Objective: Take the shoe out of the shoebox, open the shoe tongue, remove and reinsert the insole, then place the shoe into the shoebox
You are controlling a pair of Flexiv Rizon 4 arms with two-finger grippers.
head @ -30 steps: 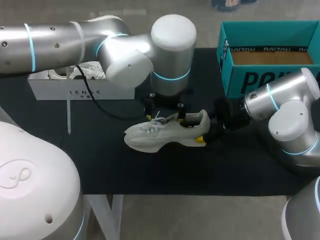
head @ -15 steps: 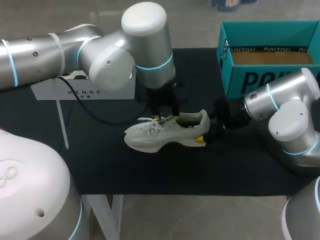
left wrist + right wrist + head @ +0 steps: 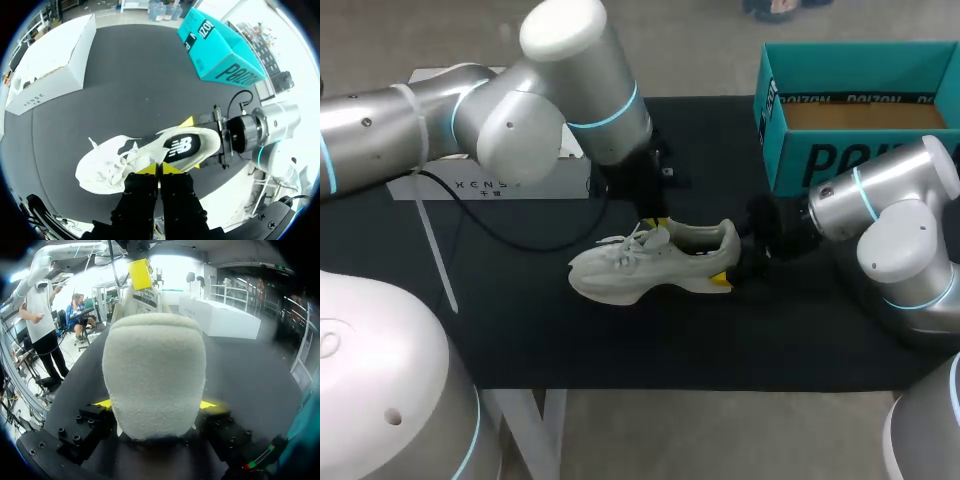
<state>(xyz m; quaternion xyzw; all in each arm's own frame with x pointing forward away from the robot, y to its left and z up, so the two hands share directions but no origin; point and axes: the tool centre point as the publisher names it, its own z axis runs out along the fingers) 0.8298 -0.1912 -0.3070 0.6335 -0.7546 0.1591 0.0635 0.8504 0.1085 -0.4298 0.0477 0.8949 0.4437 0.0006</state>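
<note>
At the far left of the black, matte table, a long white rectangular box is seen lying open, partly covered by the left arm, whose smooth silver shell is ringed with pale blue bands. A thin black cable is draped over the cloth beneath that arm.

The left gripper is held directly over the shoe's throat with its yellow tips pressed together. Whether a fold of tongue or lace is caught between them cannot be made out from the wrist view.

The shoe is set upright on its sole near the middle of the table, outside both boxes, toe toward the left. Its upper is off-white and soft-looking, its laces are loosened and tangled, and a black insole is exposed in the opening.

The rounded, fuzzy heel is clamped from both sides by the right gripper.

At the far right, the teal cardboard shoebox is seen standing open, with a plain brown floor.
</note>
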